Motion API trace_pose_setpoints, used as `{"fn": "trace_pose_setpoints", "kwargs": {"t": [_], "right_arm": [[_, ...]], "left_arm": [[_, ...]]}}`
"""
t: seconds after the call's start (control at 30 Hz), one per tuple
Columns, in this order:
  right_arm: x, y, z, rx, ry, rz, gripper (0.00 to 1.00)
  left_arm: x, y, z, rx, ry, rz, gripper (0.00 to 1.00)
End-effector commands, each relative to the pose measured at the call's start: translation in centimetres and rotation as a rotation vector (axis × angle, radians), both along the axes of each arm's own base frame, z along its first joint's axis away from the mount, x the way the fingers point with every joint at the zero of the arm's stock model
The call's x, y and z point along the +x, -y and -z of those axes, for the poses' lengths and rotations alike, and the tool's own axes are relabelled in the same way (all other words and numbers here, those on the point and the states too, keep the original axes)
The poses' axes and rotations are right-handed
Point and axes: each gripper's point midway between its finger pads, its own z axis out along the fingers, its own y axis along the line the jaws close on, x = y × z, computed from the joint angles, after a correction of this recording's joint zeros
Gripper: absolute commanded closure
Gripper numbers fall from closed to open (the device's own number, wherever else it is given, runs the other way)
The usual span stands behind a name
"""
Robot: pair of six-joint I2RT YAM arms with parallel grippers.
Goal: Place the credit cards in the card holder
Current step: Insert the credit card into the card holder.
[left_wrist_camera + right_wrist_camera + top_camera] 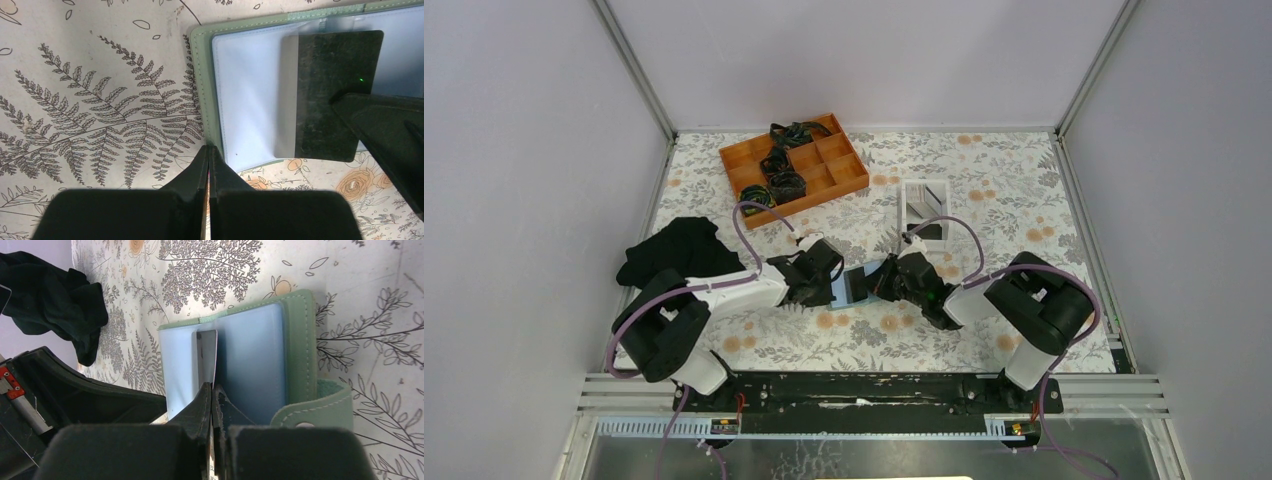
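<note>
Pinching a black card (206, 356) edge-on: right gripper (211, 386) fingers are clamped on it. The card's far end is at the clear sleeves of the open holder (300, 340), which lies flat mid-table between the arms. Left gripper (208, 150) fingers are together with nothing between them, tips at the holder's green border near a corner. Looks like it's pinning the holder, but I can't confirm contact.

Risks, my read:
- Card misses the pocket mouth and rides over the sleeve (250, 90). The film looks glossy and limp.
- The push drags the holder. It's pinned at one corner only, so it could pivot about the left tips.
- Grip is thin, on the card's edge only. A side load could twist it out of the jaws.
- Strap tab (320, 405) sits right beside the right fingers and could snag.
- Grippers are near each other and could bump if either moves inward.

Surface: table (984, 200) is flat with a busy fern/flower print. White tray (905, 205) sits just beyond the holder, orange box (839, 170) at far left with dark items in it, black cloth (679, 250) by the left arm. Room: plain pale walls (524, 150) on three sides, metal corner posts.
</note>
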Motion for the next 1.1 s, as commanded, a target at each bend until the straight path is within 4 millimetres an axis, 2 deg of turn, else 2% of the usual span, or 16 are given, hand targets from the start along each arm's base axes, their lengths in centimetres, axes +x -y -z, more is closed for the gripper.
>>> {"fn": "trace_pose_setpoints", "kwargs": {"t": [0.0, 0.2, 0.43, 0.73, 0.97, 1.07], "right_arm": [[-4.0, 0.6, 4.5, -0.147, -0.102, -0.108, 1.00], [-3.9, 0.1, 4.5, -0.168, -0.100, -0.137, 0.98], [-3.6, -0.4, 4.4, -0.220, -0.106, -0.180, 0.68], [-2.8, -0.1, 3.1, -0.324, -0.079, -0.214, 0.55], [-2.4, -0.3, 3.3, -0.407, -0.104, -0.261, 0.49], [-2.4, -0.7, 3.5, -0.436, -0.117, -0.284, 0.44]], "left_arm": [[0.0, 0.5, 1.8, 0.003, -0.024, 0.010, 1.00], [0.1, 0.5, 1.8, 0.004, -0.022, 0.005, 1.00], [0.3, 0.8, 1.9, -0.002, -0.022, 0.002, 1.00], [0.6, 1.0, 1.9, -0.018, -0.010, -0.009, 1.00], [0.7, 1.4, 1.6, -0.068, 0.015, -0.031, 1.00], [0.4, 1.3, 1.5, -0.095, 0.022, -0.047, 1.00]]}}
